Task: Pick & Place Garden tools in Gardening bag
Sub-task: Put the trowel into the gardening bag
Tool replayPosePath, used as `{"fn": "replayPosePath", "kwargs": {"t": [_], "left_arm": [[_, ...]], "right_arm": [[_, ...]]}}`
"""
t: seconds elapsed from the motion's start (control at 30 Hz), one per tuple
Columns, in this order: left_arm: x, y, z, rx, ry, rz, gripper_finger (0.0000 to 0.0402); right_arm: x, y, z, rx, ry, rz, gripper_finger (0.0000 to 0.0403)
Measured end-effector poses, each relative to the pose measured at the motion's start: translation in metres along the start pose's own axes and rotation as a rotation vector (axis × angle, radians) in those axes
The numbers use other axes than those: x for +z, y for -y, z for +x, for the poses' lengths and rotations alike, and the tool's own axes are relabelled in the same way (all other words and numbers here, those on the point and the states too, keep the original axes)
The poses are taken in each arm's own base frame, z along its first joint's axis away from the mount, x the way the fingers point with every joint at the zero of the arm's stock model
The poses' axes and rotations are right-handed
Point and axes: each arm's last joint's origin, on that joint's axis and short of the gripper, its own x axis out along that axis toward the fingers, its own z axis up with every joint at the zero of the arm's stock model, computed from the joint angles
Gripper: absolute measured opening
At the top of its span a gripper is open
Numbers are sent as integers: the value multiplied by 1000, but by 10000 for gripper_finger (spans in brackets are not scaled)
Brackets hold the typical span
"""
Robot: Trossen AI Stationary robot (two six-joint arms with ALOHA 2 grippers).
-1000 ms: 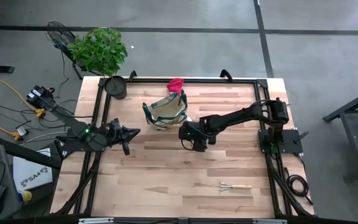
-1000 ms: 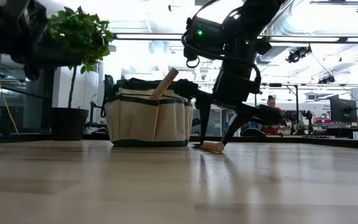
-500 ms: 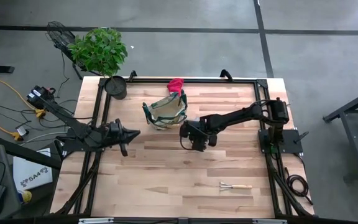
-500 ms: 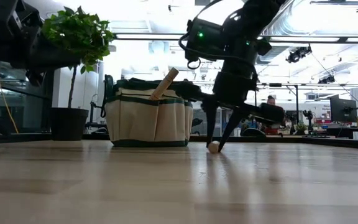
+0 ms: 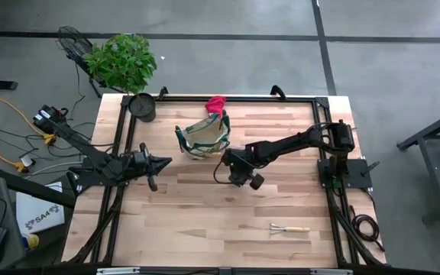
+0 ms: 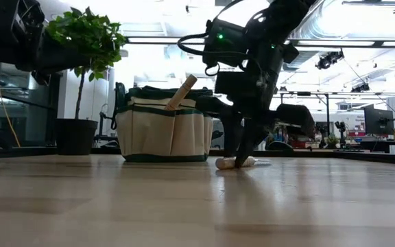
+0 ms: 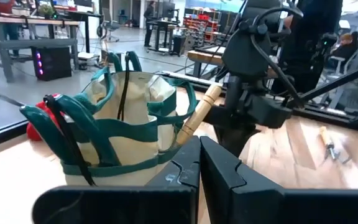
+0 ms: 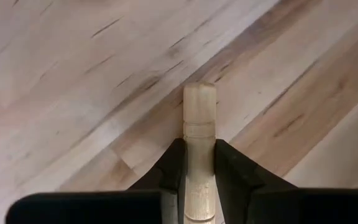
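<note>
The right tool (image 8: 197,163) has just closed on a wooden handle (image 8: 199,124) lying on the counter (image 5: 205,221) beside the bag (image 5: 205,137), so it is ready to lift. The left tool (image 5: 157,162) waits closed; the small rake (image 5: 289,228) lies well apart.

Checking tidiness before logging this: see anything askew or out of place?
Mostly tidy. One wooden handle pokes slantwise out of the gardening bag, and a mini rake lies alone far from it. The right hand grips a wooden-handled tool.
</note>
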Motion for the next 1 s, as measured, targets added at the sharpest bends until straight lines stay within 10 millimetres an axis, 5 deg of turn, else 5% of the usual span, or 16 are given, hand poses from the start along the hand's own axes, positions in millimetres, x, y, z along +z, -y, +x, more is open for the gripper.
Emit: {"fn": "replayPosePath", "kwargs": {"t": [0.2,0.63,1.0], "left_arm": [[2,3,0,-78,6,-32,3],[0,1,3,-39,-4,-67,3],[-7,-13,32,-89,-65,-60,3]], "right_arm": [[4,2,-15,-48,28,120,48],[12,21,-81,-308,193,335,48],[7,19,-164,-609,274,466,48]]}}
